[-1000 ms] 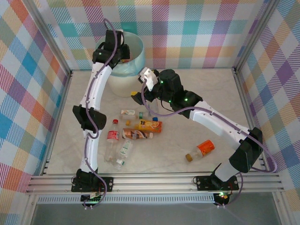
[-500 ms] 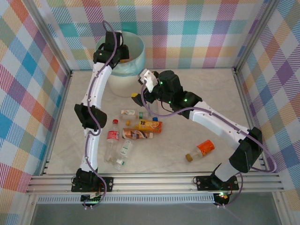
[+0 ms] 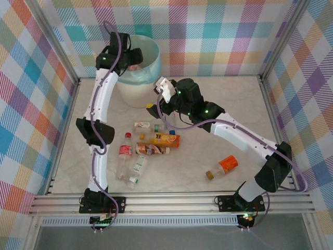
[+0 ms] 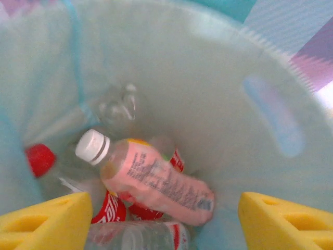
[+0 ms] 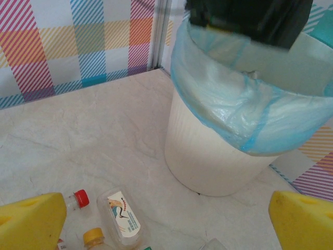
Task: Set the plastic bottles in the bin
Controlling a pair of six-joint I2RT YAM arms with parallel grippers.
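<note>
Left wrist view: left gripper (image 4: pixel 166 223) spread wide and empty above the bin (image 4: pixel 223 78), pink-labelled bottle (image 4: pixel 156 182) lying inside on other bottles. Right wrist view: right gripper (image 5: pixel 166 219) likewise agape, holding nothing, near the bin's outer wall. Top external: plastic bottles (image 3: pixel 151 149) clustered on the table (image 3: pixel 223 104) between the arms, one orange-labelled bottle (image 3: pixel 225 166) well apart. Probably light, thin-walled, slick, apt to roll; best pinched across the labelled mid-body.
</note>
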